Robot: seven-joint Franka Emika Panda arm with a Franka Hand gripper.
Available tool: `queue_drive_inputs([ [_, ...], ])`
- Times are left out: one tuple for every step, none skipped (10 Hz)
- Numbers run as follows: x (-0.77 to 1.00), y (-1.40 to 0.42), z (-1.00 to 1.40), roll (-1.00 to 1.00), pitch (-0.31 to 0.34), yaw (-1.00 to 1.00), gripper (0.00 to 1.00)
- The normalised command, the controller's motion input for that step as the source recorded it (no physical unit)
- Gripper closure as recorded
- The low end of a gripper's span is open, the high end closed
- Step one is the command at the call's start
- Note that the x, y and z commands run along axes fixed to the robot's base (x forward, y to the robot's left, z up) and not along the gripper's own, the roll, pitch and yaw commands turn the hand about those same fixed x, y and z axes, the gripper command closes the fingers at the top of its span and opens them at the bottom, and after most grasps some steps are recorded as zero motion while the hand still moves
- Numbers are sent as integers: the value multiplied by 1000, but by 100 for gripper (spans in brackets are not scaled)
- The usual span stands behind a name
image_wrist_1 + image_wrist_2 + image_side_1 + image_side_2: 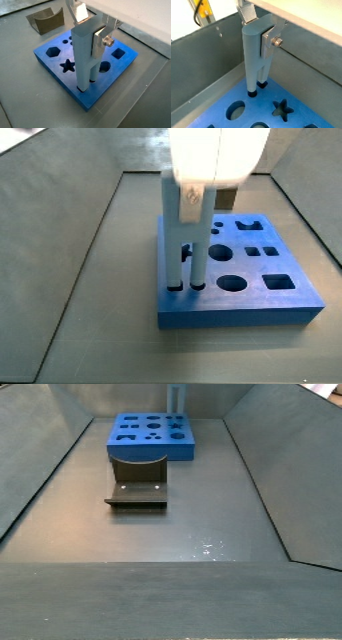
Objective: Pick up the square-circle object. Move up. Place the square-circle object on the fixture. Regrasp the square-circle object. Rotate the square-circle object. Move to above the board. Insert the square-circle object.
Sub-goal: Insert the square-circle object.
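The gripper [89, 29] is shut on the upper end of the square-circle object [83, 57], a pale grey-blue bar held upright over the board [113, 67]. Both wrist views show a silver finger [268, 37] with a screw pressed flat against its side. The bar's lower end [252, 91] meets a dark hole near one corner of the blue board [298, 120]. In a side view the bar [178, 248] reaches down from the white gripper [194, 190] into the board [267, 298]. The fixture [138, 484] stands on the floor beside the board [151, 444].
Grey walls [204, 65] enclose the floor on all sides and the board lies close to one of them. Star, circle, square and hexagon holes [67, 65] dot the board. The brown fixture [47, 21] also shows in a wrist view beyond the board's corner.
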Motion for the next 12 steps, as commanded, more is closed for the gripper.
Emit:
queue_drive_inputs([
  [220, -69, -214, 460, 80, 169, 100],
  [40, -120, -226, 329, 0, 43, 100],
  [-17, -94, -154, 146, -46, 0, 100],
  [0, -86, -186, 104, -9, 0, 100],
  [149, -54, -226, 97, 0, -17, 100],
  [129, -40, -260, 96, -1, -17, 100],
  [266, -3, -283, 110, 0, -129, 100],
  [360, 0, -249, 110, 3, -183, 100],
  [311, 0, -254, 106, 4, -174, 100],
  [209, -46, -349, 137, 0, -140, 100],
  [183, -146, -523, 169, -10, -160, 100],
  [274, -129, -600, 134, 0, -194, 100],
])
